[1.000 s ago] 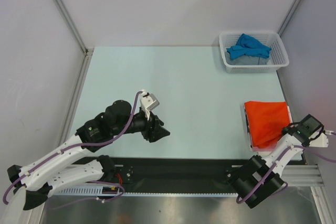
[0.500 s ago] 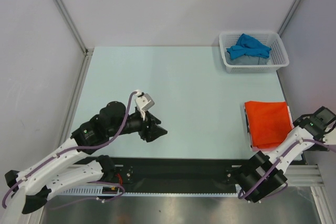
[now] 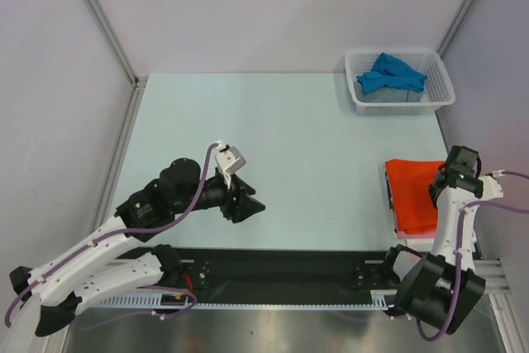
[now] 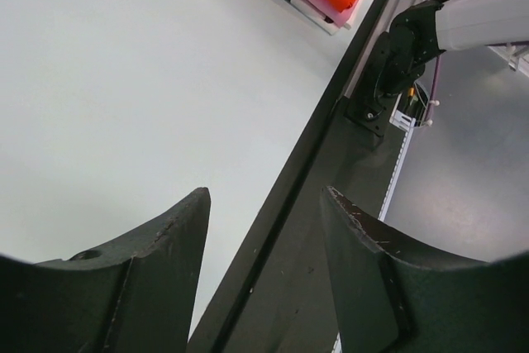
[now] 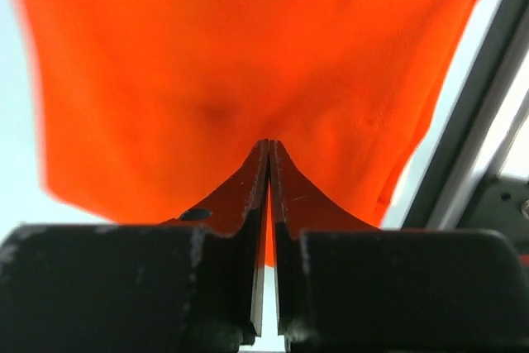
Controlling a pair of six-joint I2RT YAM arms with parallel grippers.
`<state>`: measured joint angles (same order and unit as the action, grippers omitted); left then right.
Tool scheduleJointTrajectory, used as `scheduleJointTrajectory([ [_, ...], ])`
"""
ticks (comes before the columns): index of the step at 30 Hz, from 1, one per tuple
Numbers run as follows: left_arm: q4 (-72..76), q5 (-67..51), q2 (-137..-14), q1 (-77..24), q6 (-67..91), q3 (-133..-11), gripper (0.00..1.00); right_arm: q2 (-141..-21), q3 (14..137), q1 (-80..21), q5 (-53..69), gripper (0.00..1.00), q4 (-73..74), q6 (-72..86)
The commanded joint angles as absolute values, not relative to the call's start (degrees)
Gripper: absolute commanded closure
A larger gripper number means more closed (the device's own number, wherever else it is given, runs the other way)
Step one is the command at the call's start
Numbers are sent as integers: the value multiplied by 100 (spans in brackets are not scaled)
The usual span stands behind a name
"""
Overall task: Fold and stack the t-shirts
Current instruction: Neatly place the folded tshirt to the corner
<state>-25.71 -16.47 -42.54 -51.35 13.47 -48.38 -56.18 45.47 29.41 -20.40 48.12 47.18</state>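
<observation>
Table (image 3: 281, 130): pale, fills the middle of the top view. White mesh basket (image 3: 357, 98) at upper right holds the blue t-shirt (image 3: 391, 73), bunched and unfolded.

Orange-red t-shirt (image 3: 412, 192) lies folded flat at the right edge, stacked on the pink t-shirt (image 4: 345, 11) (only a thin pink border shows).

Right gripper (image 5: 269, 145): jaws pressed together over the orange cloth's near half. We see no fold pinched between them and cannot tell if the tips touch the fabric.

Left gripper (image 4: 264, 196): fingers spread, empty, well above bare table near the middle of the top view.

We judge the step to be settling the stack. To do it well, keep the closed tips light and lift straight up, so the orange layer does not slide off the pink.
</observation>
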Motion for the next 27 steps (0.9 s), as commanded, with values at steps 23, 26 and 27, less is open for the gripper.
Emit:
scheduleJointTrajectory([
  [23, -2646, -1644, -4421, -5080, 1187, -5054, 39, -6442, 4596, 3349, -3421, 92, 5282, 5238],
  [26, -2707, -1617, -4430, -5080, 1134, -5080, 39, -6355, 4876, 2648, -3173, 91, 4941, 4994],
  [27, -2733, -1617, -4438, -5080, 1125, -5080, 39, -6328, 4956, 2445, -3182, 91, 4879, 4949],
])
